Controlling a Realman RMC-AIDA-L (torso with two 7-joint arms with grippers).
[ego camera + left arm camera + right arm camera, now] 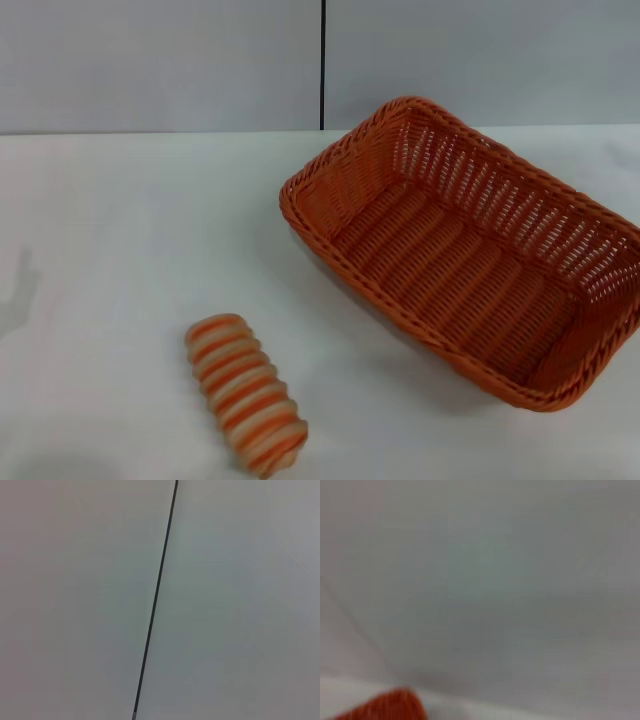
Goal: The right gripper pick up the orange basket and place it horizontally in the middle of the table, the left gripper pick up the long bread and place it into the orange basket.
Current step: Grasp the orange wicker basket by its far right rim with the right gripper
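Observation:
The orange basket (470, 255) sits on the white table (120, 250) at the right, turned at an angle, with its far right end running past the head view's edge. It is empty inside. The long bread (245, 392), banded orange and cream, lies on the table near the front, left of the basket and apart from it. A blurred orange piece of the orange basket (385, 707) shows in the right wrist view. Neither gripper appears in any view.
A grey wall with a thin dark vertical seam (323, 65) stands behind the table; the same seam (155, 600) fills the left wrist view. A faint shadow (20, 295) falls on the table's left side.

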